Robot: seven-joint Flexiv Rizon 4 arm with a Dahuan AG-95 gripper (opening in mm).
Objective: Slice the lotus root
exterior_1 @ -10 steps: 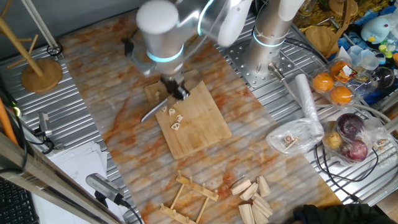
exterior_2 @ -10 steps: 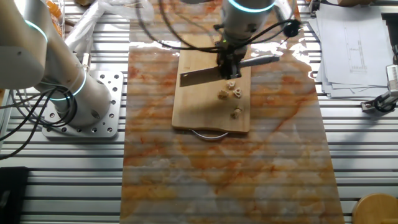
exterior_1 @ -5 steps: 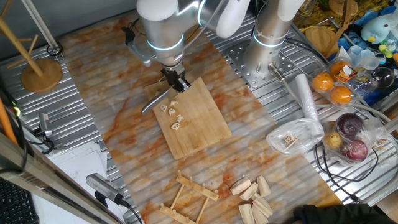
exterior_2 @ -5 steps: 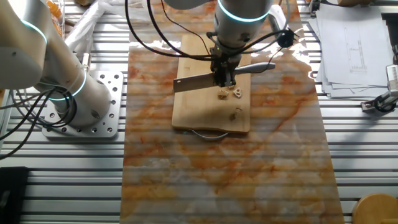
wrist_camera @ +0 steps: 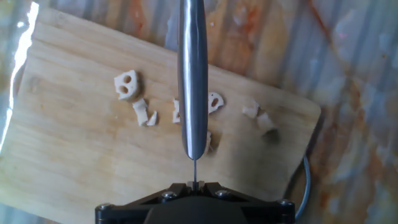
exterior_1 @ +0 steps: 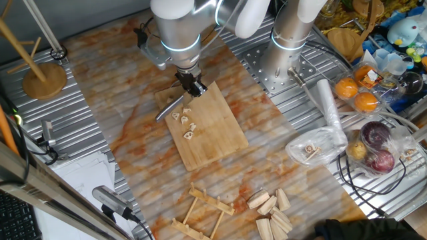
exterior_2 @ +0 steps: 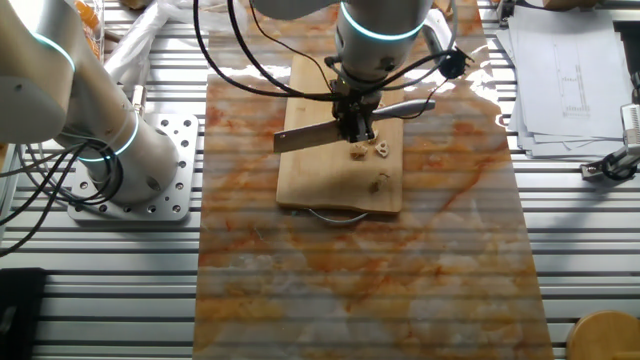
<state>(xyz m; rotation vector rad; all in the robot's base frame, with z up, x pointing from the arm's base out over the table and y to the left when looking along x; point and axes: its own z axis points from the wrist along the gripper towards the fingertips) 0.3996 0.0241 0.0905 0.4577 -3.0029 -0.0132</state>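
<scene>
Pincer (exterior_2: 357,122) clamps knife (wrist_camera: 193,81), whose handle hides part of the lotus root (wrist_camera: 214,102) pieces.

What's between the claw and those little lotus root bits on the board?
In the hand view, only the knife it grips: the handle hangs over the lotus root pieces.

Knife (wrist_camera: 193,81) hangs over the lotus root pieces (wrist_camera: 134,99) — some show on the wooden board (wrist_camera: 74,162) either side.
</scene>
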